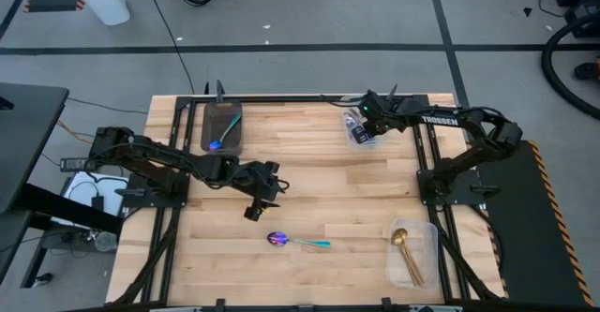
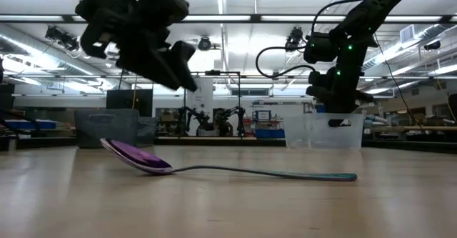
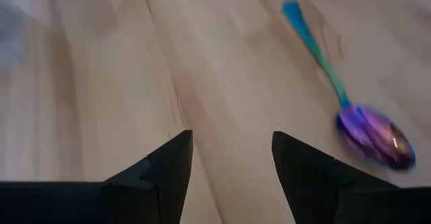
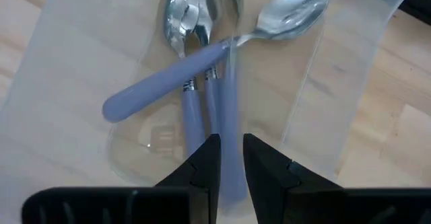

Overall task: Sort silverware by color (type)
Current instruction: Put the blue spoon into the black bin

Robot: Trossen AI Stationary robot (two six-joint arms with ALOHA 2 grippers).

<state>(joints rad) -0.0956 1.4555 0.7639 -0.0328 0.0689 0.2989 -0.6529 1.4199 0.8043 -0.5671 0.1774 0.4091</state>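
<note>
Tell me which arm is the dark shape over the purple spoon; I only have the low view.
Observer: It is the left arm. Its end effector is open, and the purple-bowled, teal-handled spoon lies on the table ahead of it and off to one side, not in its grasp.
Operator: What is in the clear bin under the other arm?
Observer: Lavender-handled spoons with silver bowls lie crossed in that far clear bin. The right end effector is right above them.
Operator: Are any gold ones sorted?
Observer: Yes, gold spoons lie in the near clear bin at the table's right front.
</note>
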